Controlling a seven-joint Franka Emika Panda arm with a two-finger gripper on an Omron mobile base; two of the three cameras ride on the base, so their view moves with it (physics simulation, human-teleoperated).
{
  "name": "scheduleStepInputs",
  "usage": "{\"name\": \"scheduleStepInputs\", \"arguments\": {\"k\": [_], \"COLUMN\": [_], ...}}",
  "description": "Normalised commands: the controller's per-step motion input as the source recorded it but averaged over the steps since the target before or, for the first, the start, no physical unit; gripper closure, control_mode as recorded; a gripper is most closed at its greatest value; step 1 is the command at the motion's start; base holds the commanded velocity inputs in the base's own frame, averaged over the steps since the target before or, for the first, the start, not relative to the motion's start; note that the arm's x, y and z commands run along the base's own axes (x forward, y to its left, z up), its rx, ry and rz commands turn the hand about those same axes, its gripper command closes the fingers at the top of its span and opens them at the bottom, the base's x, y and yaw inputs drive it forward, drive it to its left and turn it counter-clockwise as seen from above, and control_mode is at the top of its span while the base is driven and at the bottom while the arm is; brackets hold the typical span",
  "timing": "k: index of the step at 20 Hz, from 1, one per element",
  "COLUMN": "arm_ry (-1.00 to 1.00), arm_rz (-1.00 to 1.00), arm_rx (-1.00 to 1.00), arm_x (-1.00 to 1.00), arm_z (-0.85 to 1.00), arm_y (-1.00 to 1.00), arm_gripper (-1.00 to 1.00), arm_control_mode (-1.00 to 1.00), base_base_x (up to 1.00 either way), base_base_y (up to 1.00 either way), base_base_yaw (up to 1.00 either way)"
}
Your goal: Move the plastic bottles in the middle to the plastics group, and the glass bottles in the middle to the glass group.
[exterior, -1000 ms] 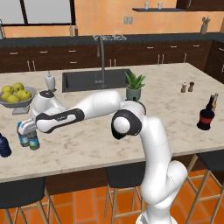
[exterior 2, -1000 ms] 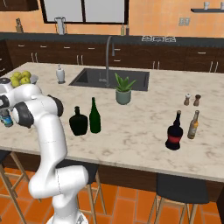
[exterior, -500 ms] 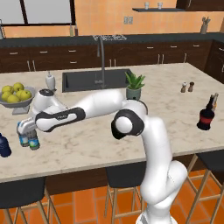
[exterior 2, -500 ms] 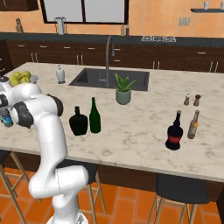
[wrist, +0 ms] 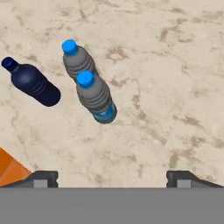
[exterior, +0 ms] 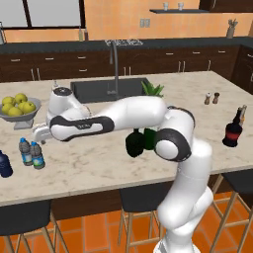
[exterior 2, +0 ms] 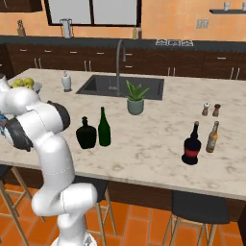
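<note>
Hand view, claw (wrist: 112, 177) wide open, empty, two blue-capped water bottles (wrist: 92, 91) upright at eleven o'clock, apart from fingertips (wrist: 44, 177).

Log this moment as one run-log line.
gripper: open, empty | water bottles: paired beside dark blue bottle | black bottle, green bottle: mid-counter
</note>
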Motion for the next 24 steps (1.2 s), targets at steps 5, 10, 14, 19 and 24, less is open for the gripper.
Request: {"name": "scheduleStepInputs", "arguments": {"k": [5, 10, 14, 19, 24], "arm_ry": [0.08, 0.08, 0.01, -0.01, -0.15], "arm_rz": [-0.29, -0.27, -0.08, -0.04, -0.12], "arm_rx": [-0.01, -0.07, -0.19, -0.22, 0.00], "arm_x": [-0.40, -0.28, -0.29, -0.17, -0.13], "arm_z": [0.22, 0.17, 0.30, 0.15, 0.01], "arm_y": [-0.89, -0.92, -0.89, -0.93, -1.00], "arm_gripper": [-1.00, -1.00, -1.00, -1.00, -1.00], "arm_control_mode": [-1.00, -1.00, -1.00, -1.00, -1.00], "base_base_x": [0.00, 0.00, 0.00, 0.00, 0.00], "base_base_y": [0.00, 0.00, 0.00, 0.00, 0.00], "base_base_yaw": [0.00, 0.00, 0.00, 0.00, 0.00]}}
